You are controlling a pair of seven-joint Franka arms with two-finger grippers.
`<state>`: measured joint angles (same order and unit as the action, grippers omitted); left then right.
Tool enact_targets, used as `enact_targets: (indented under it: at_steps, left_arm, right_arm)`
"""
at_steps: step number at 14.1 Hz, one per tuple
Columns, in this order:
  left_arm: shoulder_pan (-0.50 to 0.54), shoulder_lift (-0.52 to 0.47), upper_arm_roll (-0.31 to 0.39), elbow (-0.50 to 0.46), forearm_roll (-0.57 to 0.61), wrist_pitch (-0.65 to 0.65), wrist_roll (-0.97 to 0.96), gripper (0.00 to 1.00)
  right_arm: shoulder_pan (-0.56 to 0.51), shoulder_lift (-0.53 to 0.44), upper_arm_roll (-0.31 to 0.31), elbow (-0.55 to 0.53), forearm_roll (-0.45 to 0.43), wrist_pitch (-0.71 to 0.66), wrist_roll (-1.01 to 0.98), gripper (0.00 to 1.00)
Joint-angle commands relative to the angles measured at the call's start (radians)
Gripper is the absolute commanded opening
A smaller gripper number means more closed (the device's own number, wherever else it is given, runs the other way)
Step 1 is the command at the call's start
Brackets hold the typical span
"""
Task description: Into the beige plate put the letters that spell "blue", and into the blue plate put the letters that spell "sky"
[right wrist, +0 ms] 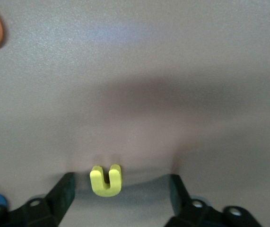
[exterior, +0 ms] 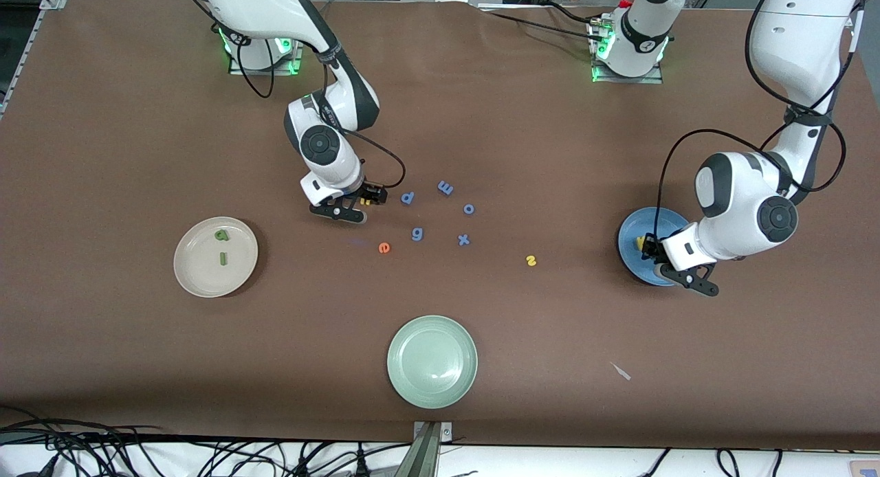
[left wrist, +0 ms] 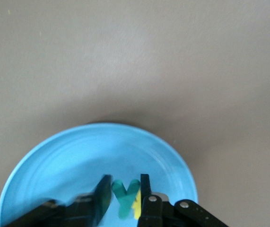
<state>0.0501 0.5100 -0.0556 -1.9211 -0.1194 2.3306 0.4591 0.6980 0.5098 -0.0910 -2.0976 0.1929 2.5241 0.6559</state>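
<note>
The brown tabletop (exterior: 103, 154) is carrying three plates. The right end effector (right wrist: 120, 182) is sitting low on it with its jaws spreading wide on either side of the yellow u (right wrist: 106, 180), gripping nothing. The left end effector (left wrist: 126, 182) is hovering low over the blue plate (exterior: 632, 233) at the left arm's end, the teal y (left wrist: 124, 201) at its tip above a yellow letter (left wrist: 136, 209); it is gripping the y. The beige plate (exterior: 185, 271), at the right arm's end, is holding the green a (exterior: 221, 235) and l (exterior: 223, 258). The orange e (exterior: 383, 247) is lying near the u, nearer the camera. The yellow s (exterior: 530, 260) is lying between e and the blue plate.
</note>
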Motion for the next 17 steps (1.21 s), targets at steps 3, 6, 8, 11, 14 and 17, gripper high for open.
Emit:
enact_targets:
  at_steps: [3, 6, 8, 11, 14, 17]
  left_arm:
    - [0.01, -0.008, -0.012, -0.018, 0.0, 0.001, 0.026, 0.7]
    - [-0.045, -0.008, -0.026, -0.004, -0.031, 0.004, 0.003, 0.7]
    - [-0.117, -0.002, -0.043, 0.007, -0.106, 0.033, -0.095, 0.7]
    - [-0.275, 0.024, -0.047, 0.02, -0.125, 0.113, -0.31, 0.7]
    - [-0.357, 0.074, -0.046, 0.056, -0.126, 0.173, -0.394, 0.7]
    - [-0.394, 0.107, -0.044, 0.077, -0.126, 0.202, -0.436, 0.7]
  right_arm:
    - [0.015, -0.004, -0.001, -0.005, 0.011, 0.015, 0.016, 0.3]
    - [0.015, -0.01, -0.003, 0.019, 0.011, 0.007, 0.076, 0.13]
    - [0.014, -0.03, -0.013, 0.042, -0.007, -0.055, 0.065, 0.1]
    - [0.014, -0.085, -0.116, 0.093, -0.121, -0.287, -0.04, 0.1]
    - [0.014, -0.126, -0.218, 0.091, -0.133, -0.367, -0.227, 0.1]
    - [0.002, -0.091, -0.344, 0.091, -0.139, -0.363, -0.476, 0.1]
